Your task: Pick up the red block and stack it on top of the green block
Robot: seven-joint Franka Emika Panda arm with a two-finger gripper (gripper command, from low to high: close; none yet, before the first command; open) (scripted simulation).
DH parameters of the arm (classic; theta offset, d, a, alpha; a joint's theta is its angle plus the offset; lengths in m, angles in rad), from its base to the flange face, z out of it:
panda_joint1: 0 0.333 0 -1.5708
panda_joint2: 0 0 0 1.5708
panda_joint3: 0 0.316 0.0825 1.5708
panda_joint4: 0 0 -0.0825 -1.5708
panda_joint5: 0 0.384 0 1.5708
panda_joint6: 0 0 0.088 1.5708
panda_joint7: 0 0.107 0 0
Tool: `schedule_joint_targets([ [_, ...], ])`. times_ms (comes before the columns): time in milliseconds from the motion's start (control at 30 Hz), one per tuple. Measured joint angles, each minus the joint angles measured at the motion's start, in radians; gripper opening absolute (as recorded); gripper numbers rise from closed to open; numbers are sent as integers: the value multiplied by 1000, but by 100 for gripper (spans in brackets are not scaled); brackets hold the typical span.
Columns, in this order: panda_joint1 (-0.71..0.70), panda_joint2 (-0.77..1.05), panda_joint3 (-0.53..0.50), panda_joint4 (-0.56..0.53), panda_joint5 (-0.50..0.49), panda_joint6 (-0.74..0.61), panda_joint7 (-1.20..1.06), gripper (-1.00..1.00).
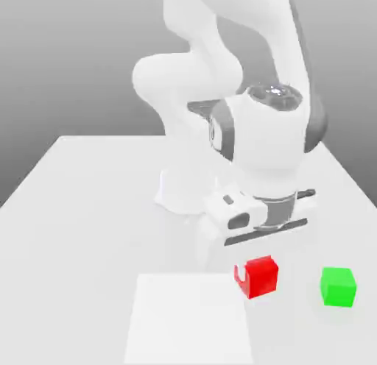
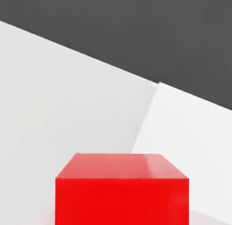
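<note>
The pincer of the white robot arm is together as far as the small bright red matte cube lets it: it is clamped on this cube, w/ a pale fingertip seen against the cube's side toward the ext. view's left. How high the red cube is above the pale, smooth table, one cannot tell. It is right under the hand, its faces turned a bit obliquely in the ext. view.

The ext. view gives the whole layout: the small bright green matte cube stands on the table toward the ext. view's right, apart from the red one, w/ a gap between them. Toward the ext. view's left of the red cube lies a flat white four-sided panel, its corner near the cube. The arm's base stands farther back.

The hand view gives the red cube v. close: one upright face and a lighter top face, w/ a paler strip on it. Beyond it are the light table surface, the panel's straight edge and a dark grey background.
</note>
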Motion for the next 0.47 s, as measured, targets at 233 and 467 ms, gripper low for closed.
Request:
schedule_joint_targets([
  [233,191,40,69,37,-30,3,250,-100],
  [467,204,164,50,44,-72,120,289,100],
])
